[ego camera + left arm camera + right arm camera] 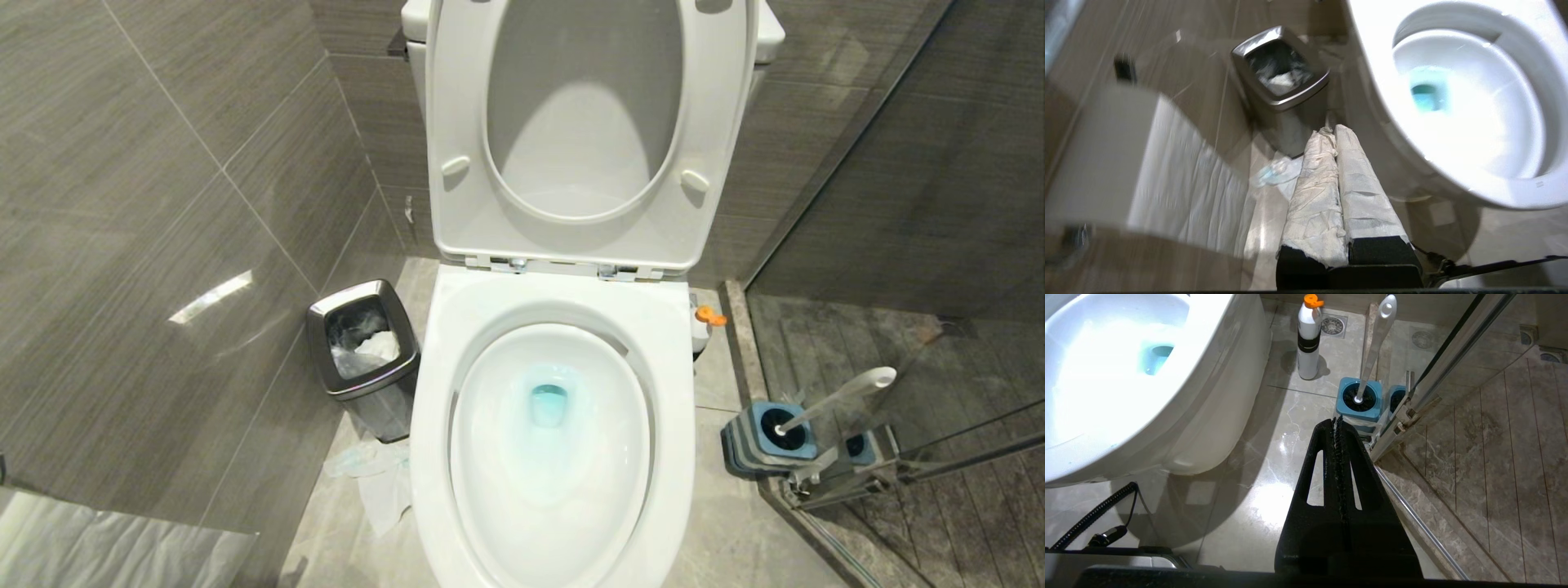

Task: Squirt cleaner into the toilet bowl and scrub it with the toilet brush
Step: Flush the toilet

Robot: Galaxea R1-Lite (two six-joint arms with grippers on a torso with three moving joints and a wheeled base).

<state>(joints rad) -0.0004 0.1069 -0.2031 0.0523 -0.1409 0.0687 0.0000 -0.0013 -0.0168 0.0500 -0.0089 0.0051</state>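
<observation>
The right gripper (1337,424) hangs over the glossy marble floor (1257,457) with its black fingers (1321,465) pressed together, nothing between them. Beyond its tip the toilet brush (1374,343) stands in its blue square holder (1359,403), its pale handle sticking up clear of the metal frame of a glass door (1447,361). The cleaner (1307,339), white with an orange cap, stands upright on the floor between the holder and the toilet bowl (1167,388), whose basin holds teal-blue water (1155,357). A black coiled cable (1094,516) lies near the bowl's base
</observation>
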